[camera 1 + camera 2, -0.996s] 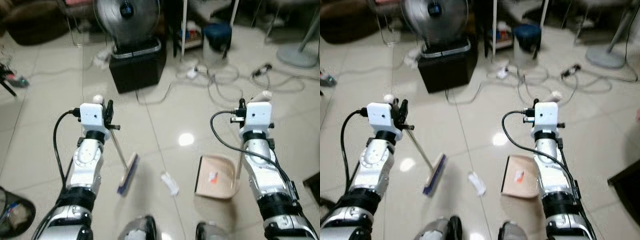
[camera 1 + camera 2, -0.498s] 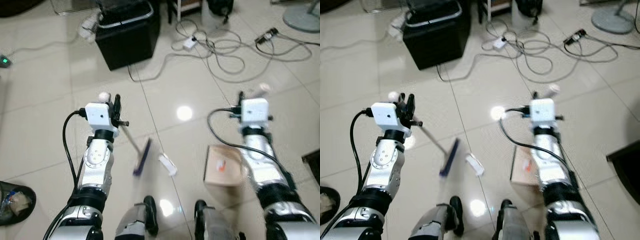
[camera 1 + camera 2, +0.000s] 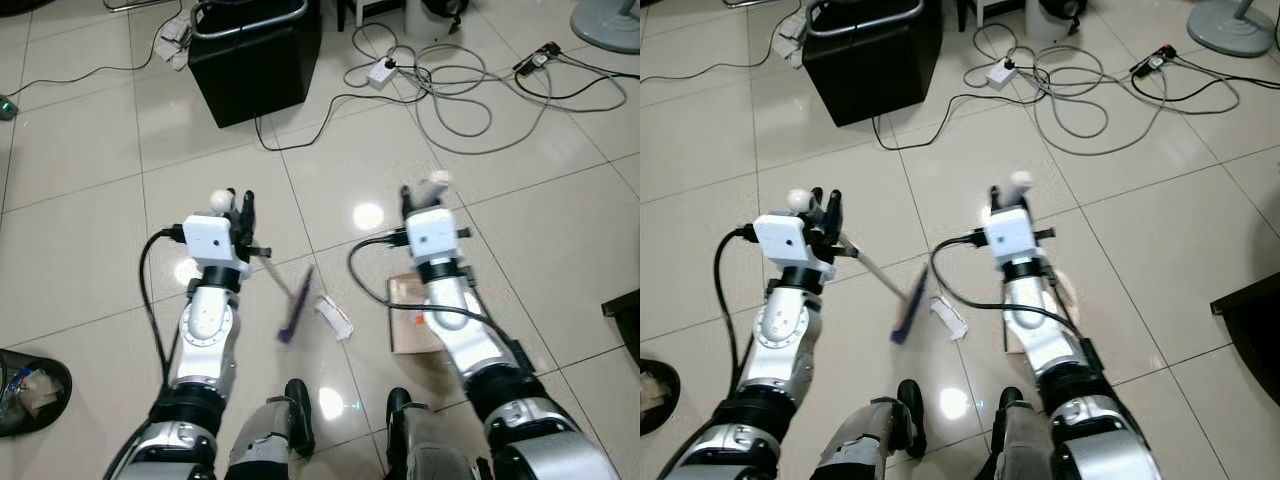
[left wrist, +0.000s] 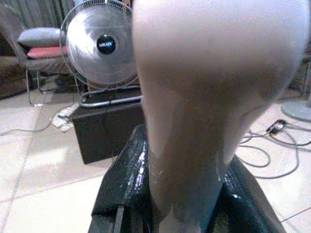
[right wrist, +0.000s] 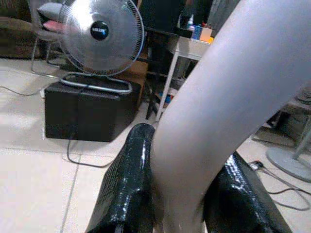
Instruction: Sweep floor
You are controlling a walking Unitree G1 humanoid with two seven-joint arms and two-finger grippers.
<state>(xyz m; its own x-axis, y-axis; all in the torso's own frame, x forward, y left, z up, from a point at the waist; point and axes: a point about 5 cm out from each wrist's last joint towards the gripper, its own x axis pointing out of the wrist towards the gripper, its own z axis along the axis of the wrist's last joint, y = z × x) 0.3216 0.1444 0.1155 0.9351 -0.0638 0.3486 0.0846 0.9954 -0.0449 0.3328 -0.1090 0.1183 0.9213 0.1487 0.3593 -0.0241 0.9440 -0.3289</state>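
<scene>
While the robot stands on the pale tiled floor (image 3: 90, 230), its left end effector (image 3: 244, 205) has its two black fingers pressed against the pale handle of a small broom (image 3: 294, 304). The left wrist view shows that handle wedged between the fingers. From the grip, the thin shaft slants down to the dark blue brush head, which rests on the tiles just left of a crumpled white scrap of paper (image 3: 334, 317), close to it though contact cannot be told.

Just right of the scrap lies the tan dustpan (image 3: 408, 318), flat on the floor and partly hidden under the right arm, with a small orange bit visible in it. The right end effector (image 3: 408, 195) pinches the dustpan's pale curved handle, as the right wrist view shows, with a black finger on each side of it.

Beyond the scrap, farther from the robot, a black box (image 3: 255, 55) with a metal frame on top stands on the tiles; the wrist views show a round fan (image 5: 101, 35) on it. To the right of the box, grey cables (image 3: 455, 90) loop across the floor around a white power strip (image 3: 382, 71). Far left of the scrap, a dark bin (image 3: 30, 388) with litter sits at the frame edge.
</scene>
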